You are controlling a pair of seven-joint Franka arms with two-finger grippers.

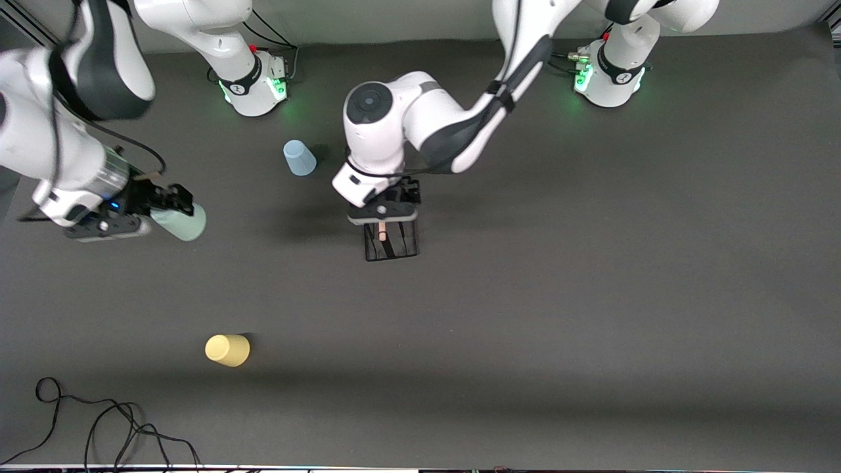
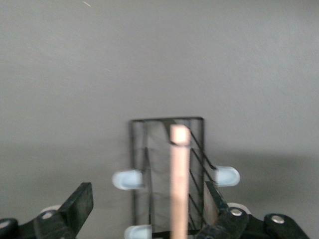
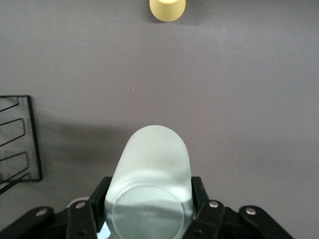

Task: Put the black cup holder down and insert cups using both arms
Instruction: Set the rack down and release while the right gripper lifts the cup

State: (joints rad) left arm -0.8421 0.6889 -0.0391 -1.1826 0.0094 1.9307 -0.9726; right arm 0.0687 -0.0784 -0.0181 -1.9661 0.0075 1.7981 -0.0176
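Right wrist view: right tool [image 3: 149, 209] clamps the pale green cup [image 3: 152, 174]; left wrist view: left tool [image 2: 144, 209] gapes around the rack's wooden rod [image 2: 179, 179].

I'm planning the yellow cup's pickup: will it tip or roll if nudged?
The yellow cup stands upside down on its wide rim, so it probably slides rather than tips. It looks like thin plastic, likely light. If knocked over, its taper would probably make it roll in a curve.

I see holder [image 1: 391, 243]: thin black wire, pale bare-wood rod [image 2: 179, 179] | green cup [image 3: 149, 184]: smooth, translucent plastic | yellow cup [image 1: 227, 350]: matt | table [image 1: 591, 295]: dull grey, matt
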